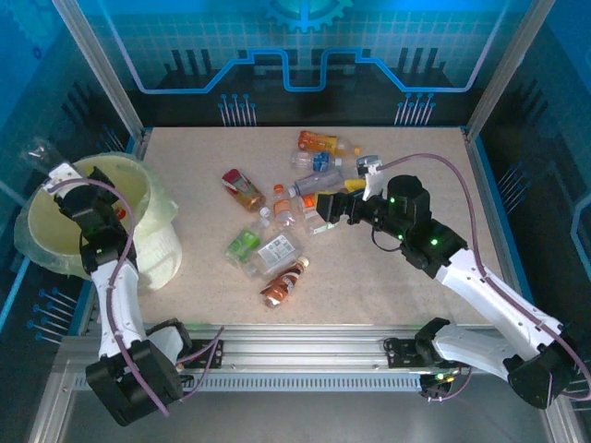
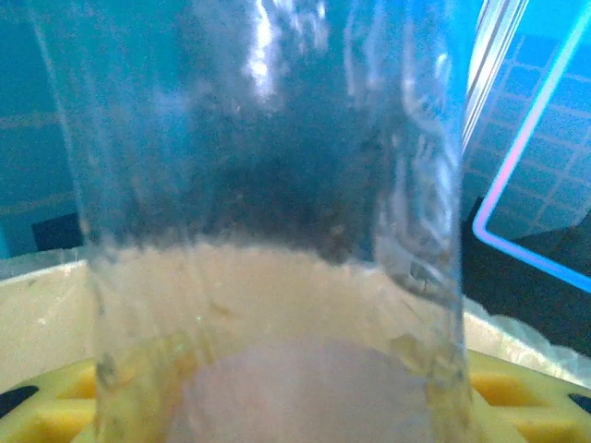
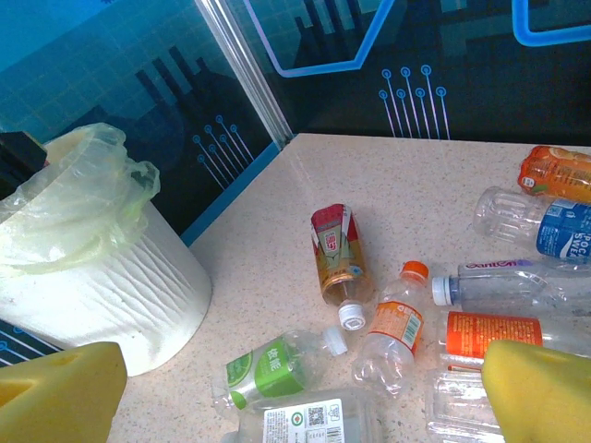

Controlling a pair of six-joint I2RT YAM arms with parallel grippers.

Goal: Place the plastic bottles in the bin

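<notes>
Plastic this thin likely crushes and slips, so pinch mid-body. Your left gripper (image 1: pixel 57 173) clasps a light clear plastic bottle (image 2: pixel 268 185) over the round cream plastic bin (image 1: pixel 155 231); your right gripper (image 3: pixel 300 397) gapes, well right of it.

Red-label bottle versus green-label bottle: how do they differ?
The red-label bottle looks amber below its label; the green-label bottle is clear. The red-label bottle lies farther back on the table, the green-label bottle nearer the front. Both lie on their sides with white caps on.
</notes>
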